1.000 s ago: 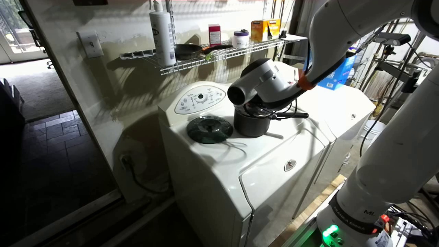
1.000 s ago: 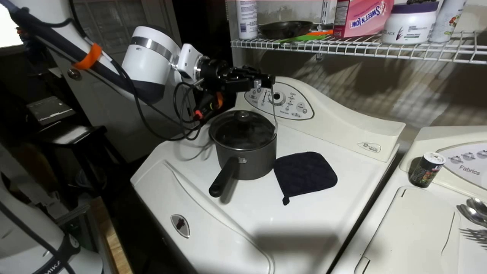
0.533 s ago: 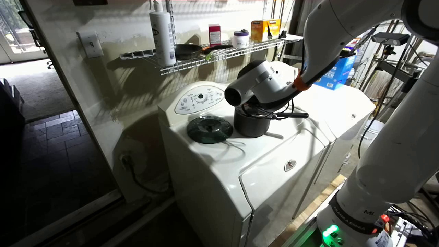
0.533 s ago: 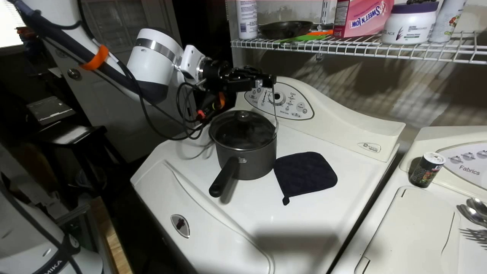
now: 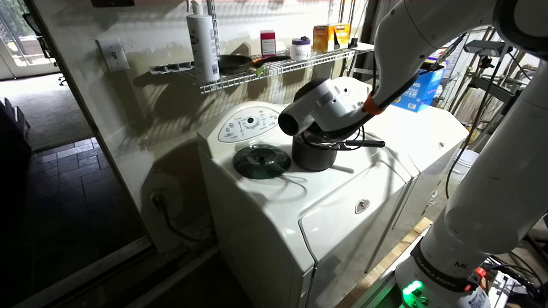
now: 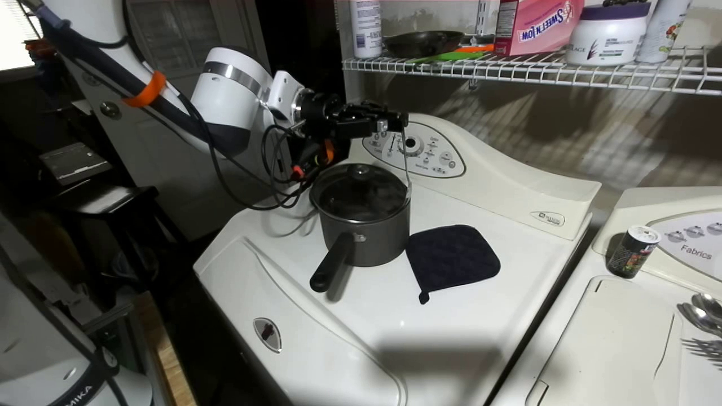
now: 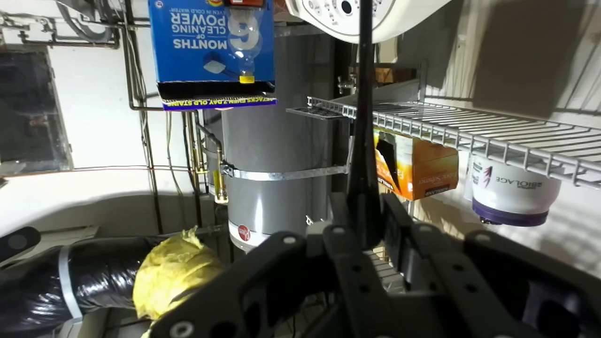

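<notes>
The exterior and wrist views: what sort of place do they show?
Most likely a laundry area, perhaps in a garage: a white machine with a control panel, a neighboring machine marked "Fabrics", and a blue box advertising cleaning power.

The pot [image 6: 383,239] stands below the fingers [image 6: 399,118], on a laundry machine [image 6: 383,316]. In an exterior view, a pot holder [image 6: 453,256] lies just right of the pot, the control panel [image 6: 437,155] behind it, a can [image 6: 633,254] and cutlery [image 6: 698,317] well to its right. In an exterior view, a disc [image 5: 262,161] lies just left of the pot.
</notes>
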You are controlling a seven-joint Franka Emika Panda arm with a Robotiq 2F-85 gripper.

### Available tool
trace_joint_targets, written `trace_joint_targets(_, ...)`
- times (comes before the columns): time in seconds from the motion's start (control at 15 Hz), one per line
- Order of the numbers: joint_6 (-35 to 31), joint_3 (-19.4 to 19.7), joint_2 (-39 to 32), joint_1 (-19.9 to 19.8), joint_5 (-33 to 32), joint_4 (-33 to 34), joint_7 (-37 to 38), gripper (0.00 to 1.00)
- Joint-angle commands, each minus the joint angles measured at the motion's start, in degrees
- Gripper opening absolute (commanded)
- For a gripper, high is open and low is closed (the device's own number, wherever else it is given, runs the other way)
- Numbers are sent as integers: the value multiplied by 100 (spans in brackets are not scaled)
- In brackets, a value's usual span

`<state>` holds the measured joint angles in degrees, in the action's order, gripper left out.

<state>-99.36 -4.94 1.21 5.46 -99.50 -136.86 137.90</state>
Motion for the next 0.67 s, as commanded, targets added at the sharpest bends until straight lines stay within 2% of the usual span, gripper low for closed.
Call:
trace_joint_targets(0.0,213,-50,-184,35,125,151,94,5)
trace_joint_targets(0.6,252,-60,-239,27,146,186,-13,5)
